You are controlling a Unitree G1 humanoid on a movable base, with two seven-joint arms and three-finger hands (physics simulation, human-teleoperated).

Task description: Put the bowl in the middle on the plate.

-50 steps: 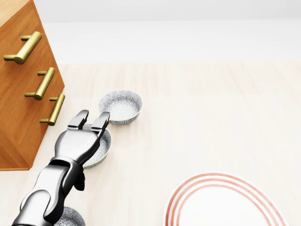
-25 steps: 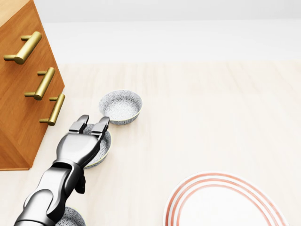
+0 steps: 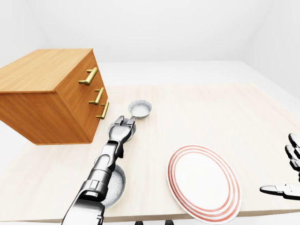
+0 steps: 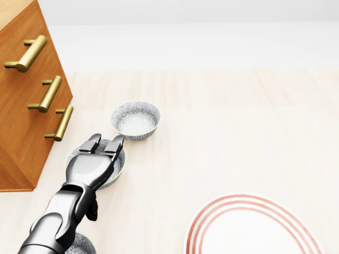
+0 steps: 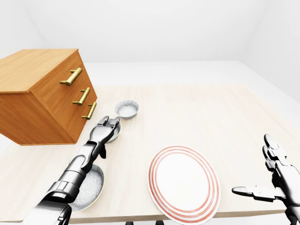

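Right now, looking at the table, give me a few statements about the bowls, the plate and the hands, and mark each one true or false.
The plate has nothing on it. True.
The left hand is over the middle bowl. True.
The right hand holds a bowl. False: it is open and empty, off to the right.
The cabinet has two handles. False: it has three.

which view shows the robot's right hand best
The right-eye view: the right hand shows most fully there, fingers and thumb spread open. The left-eye view cuts it off at the picture's right edge. The head view does not show it at all.
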